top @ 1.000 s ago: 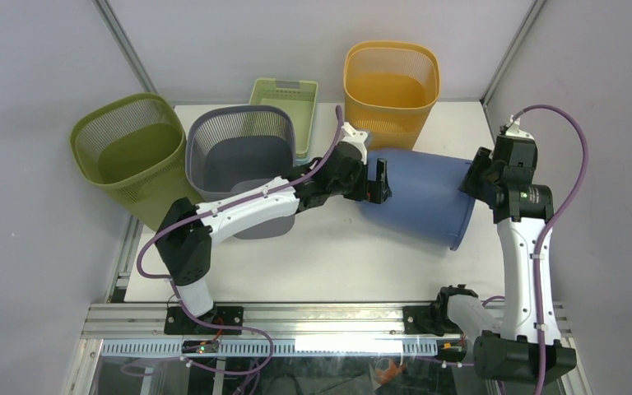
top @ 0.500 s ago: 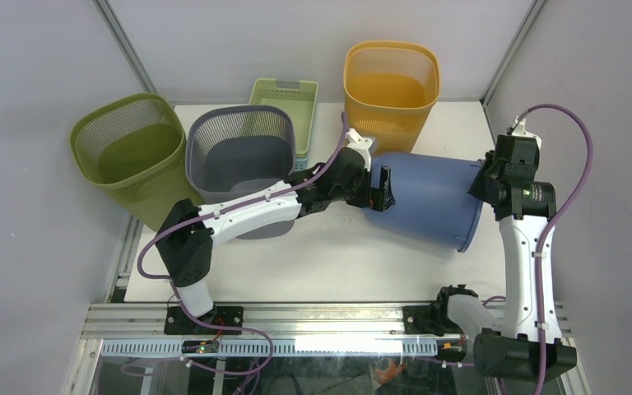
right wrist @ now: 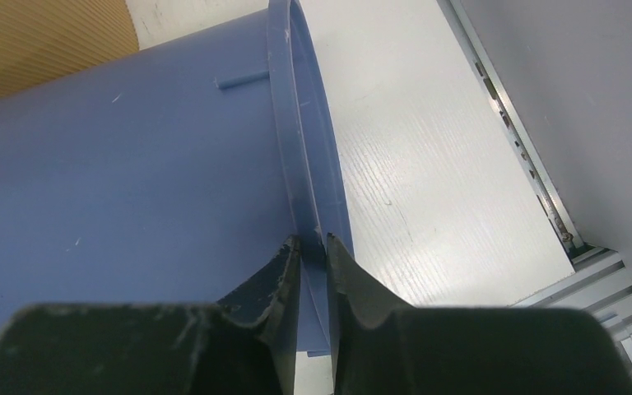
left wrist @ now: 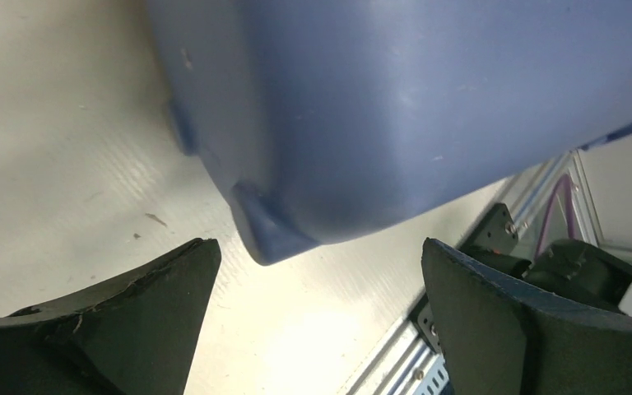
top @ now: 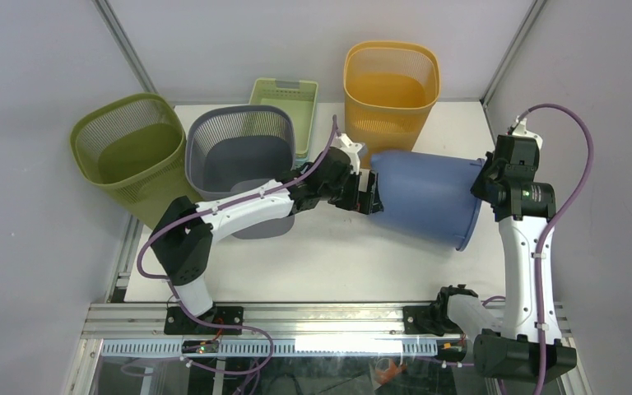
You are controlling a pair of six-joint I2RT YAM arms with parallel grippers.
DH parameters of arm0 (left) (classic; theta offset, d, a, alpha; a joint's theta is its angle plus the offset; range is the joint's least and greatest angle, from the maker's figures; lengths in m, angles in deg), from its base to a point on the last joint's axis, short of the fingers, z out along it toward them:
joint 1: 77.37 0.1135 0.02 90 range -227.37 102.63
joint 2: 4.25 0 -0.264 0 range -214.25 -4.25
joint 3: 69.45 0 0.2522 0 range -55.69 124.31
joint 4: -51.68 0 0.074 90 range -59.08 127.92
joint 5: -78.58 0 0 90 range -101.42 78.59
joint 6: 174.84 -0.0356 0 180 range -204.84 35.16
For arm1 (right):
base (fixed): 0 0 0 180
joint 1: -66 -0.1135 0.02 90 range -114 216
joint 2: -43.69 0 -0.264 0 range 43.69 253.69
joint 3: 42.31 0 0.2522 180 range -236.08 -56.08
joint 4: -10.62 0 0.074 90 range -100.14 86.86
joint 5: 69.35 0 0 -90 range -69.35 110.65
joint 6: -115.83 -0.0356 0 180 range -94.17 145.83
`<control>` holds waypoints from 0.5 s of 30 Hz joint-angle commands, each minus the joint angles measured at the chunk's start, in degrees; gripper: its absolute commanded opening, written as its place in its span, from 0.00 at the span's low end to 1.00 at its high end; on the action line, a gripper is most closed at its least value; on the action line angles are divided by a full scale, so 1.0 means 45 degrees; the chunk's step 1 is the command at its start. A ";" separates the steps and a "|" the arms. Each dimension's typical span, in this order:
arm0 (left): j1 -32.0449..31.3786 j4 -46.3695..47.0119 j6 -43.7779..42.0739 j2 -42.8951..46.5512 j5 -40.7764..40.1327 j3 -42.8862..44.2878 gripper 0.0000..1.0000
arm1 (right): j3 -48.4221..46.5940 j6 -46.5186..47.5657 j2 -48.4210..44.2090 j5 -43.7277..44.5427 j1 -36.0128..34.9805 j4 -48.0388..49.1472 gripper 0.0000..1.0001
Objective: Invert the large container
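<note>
The large blue container (top: pixel 424 197) lies tipped on its side at the table's right, its closed base towards the left and its open rim towards the right. My right gripper (top: pixel 484 179) is shut on the rim (right wrist: pixel 300 148), one finger inside and one outside. My left gripper (top: pixel 369 200) is open at the container's base end, below its lower corner (left wrist: pixel 263 234), with its fingers (left wrist: pixel 132 321) spread wide and touching nothing. In the left wrist view the blue wall (left wrist: pixel 411 107) fills the upper half.
An orange mesh basket (top: pixel 392 82) stands behind the container. A grey mesh basket (top: pixel 239 156), an olive green one (top: pixel 132 152) and a light green tray (top: pixel 284 99) stand at the back left. The table's right edge (right wrist: pixel 535 181) and a metal rail lie close to the rim.
The container's rim end shifted a little to the right with my right gripper. My left gripper moved down a little at the container's base end.
</note>
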 commanded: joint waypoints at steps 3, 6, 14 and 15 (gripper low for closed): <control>-0.0223 0.2015 0.0239 0.0373 0.2386 -0.0186 0.99 | -0.0034 -0.0106 -0.0167 0.0068 -0.0007 0.0086 0.17; -0.0329 0.2518 0.0600 0.0350 0.2932 -0.0005 0.99 | -0.0052 -0.0136 -0.0175 0.0029 0.0007 0.0078 0.16; -0.0568 0.2896 0.1236 0.0573 0.3794 0.0964 0.99 | 0.0087 -0.0269 -0.0296 -0.0101 0.0043 0.0122 0.13; -0.0626 0.2917 0.1288 0.0595 0.3884 0.1136 0.99 | 0.0112 -0.0314 -0.0284 -0.0149 0.0049 0.0128 0.13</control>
